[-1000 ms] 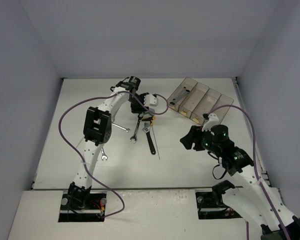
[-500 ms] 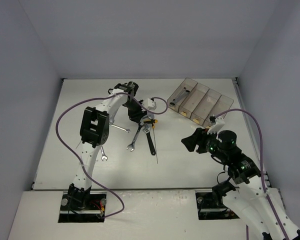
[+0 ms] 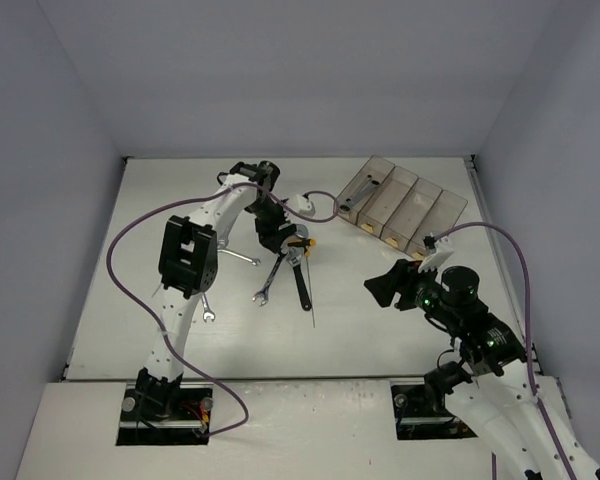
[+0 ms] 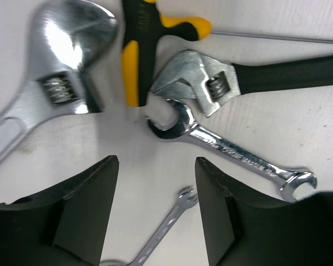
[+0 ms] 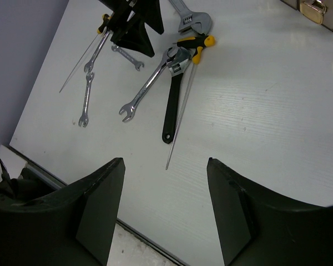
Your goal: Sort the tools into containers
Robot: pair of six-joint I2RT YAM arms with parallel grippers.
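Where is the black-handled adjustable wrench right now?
In the top view the black-handled adjustable wrench lies left of centre, just nearer the bases than the left gripper, its head touching a silver open-ended wrench, beside a yellow-and-black driver handle.

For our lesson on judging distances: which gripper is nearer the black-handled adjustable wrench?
Left. The left gripper hovers just by the head of the black-handled adjustable wrench. The right gripper hangs well apart from it, on the right arm's side.

The left arm [image 3: 175,320] and right arm [image 3: 500,420] are white, black-jointed, purple-cabled. Green lights [image 3: 423,296] glow behind the right gripper [image 3: 380,283].
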